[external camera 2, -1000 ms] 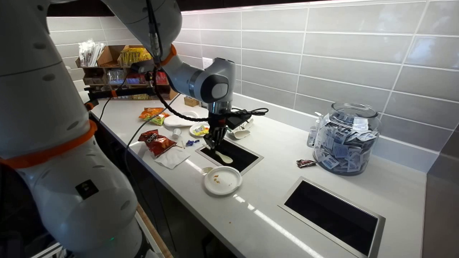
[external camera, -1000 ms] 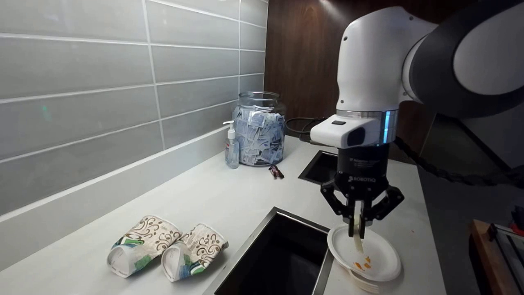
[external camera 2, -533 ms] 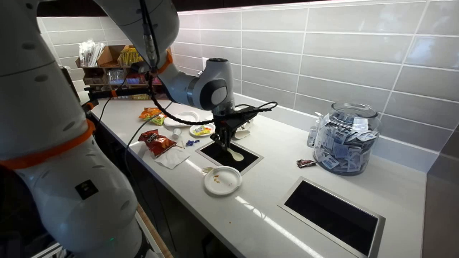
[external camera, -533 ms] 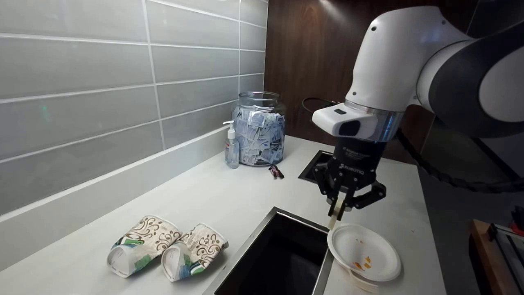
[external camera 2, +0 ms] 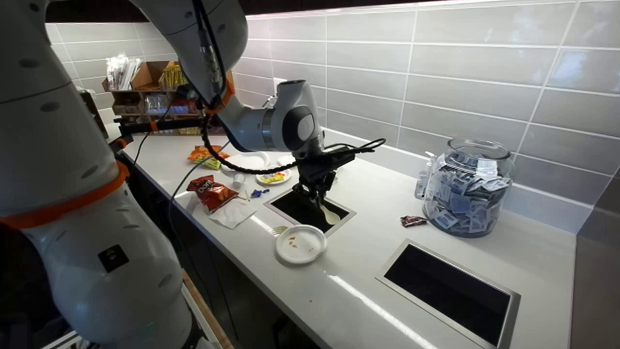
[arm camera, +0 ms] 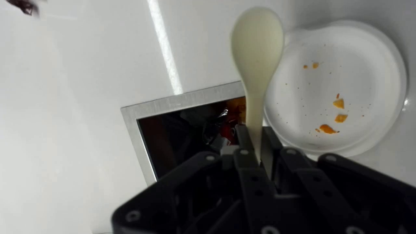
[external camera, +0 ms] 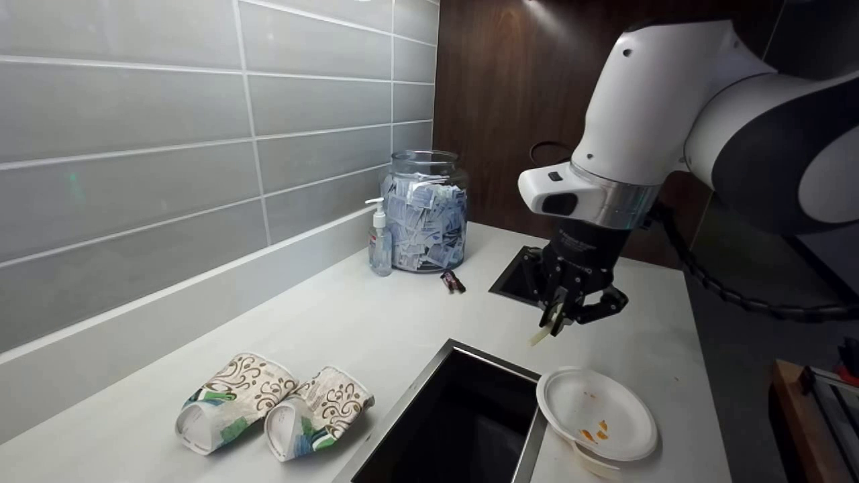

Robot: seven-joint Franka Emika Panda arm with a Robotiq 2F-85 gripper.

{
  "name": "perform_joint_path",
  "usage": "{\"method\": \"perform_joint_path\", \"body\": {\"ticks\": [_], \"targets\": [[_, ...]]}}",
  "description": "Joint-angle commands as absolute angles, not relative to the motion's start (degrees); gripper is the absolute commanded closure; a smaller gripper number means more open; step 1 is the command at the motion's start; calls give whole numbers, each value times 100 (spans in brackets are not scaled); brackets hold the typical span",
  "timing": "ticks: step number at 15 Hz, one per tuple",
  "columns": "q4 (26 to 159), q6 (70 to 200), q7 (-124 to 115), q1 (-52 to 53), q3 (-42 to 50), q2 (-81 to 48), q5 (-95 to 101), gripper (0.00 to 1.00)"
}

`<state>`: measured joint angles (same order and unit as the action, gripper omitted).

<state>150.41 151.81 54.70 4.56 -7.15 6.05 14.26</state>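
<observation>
Gripper (arm camera: 256, 133) pinches spoon (arm camera: 255, 81) by handle | step: apparently a carry | next: probably needs steady grip, clear of plate (arm camera: 344, 78)

Cream spoon (arm camera: 256, 78), black tool (arm camera: 255, 131)

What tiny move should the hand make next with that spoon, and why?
Probably shift the hand slightly so the gripped spoon sits fully over the dark opening: in the wrist view, the spoon's bowl shows mostly against white counter beyond the opening's edge, while what look like wrappers lie in the opening.
</observation>
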Motion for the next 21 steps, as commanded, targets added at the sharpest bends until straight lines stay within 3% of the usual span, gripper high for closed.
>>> {"method": "perform_joint_path", "body": {"ticks": [1,21], "targets": [[14992,14757,4943,447,-566,662,1508,97],[15038,15423,2732,-258,357,-285,1092,97]]}}
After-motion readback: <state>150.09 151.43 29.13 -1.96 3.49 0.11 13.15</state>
